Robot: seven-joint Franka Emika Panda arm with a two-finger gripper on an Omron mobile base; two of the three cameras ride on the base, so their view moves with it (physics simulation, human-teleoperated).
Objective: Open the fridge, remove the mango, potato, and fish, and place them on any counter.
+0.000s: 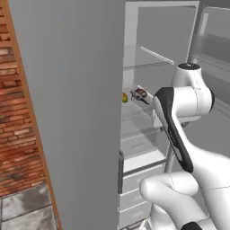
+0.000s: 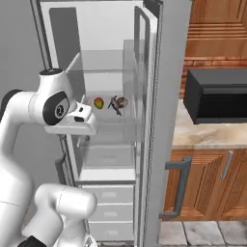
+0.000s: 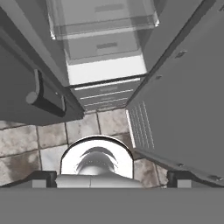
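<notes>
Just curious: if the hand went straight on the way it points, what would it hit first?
Probably the floor tiles just in front of the fridge and its bottom drawers; the hand points down, though depth is unclear.

A red-brown brick wall [image 1: 18, 112] fills the left base view from nine to seven o'clock, above grey stone floor tiles [image 1: 24, 211] at seven. In the right base view, warm wooden upper cabinets [image 2: 219, 24] sit at one o'clock, a black boxy microwave [image 2: 217, 95] at three, a beige marbled stone wall counter [image 2: 207, 135] just beneath it, and ribbed wooden base cabinet doors with grey bar handles [image 2: 207, 183] at four. Mottled grey-brown floor tiles [image 3: 26, 148] lie at eight in the hand view.
</notes>
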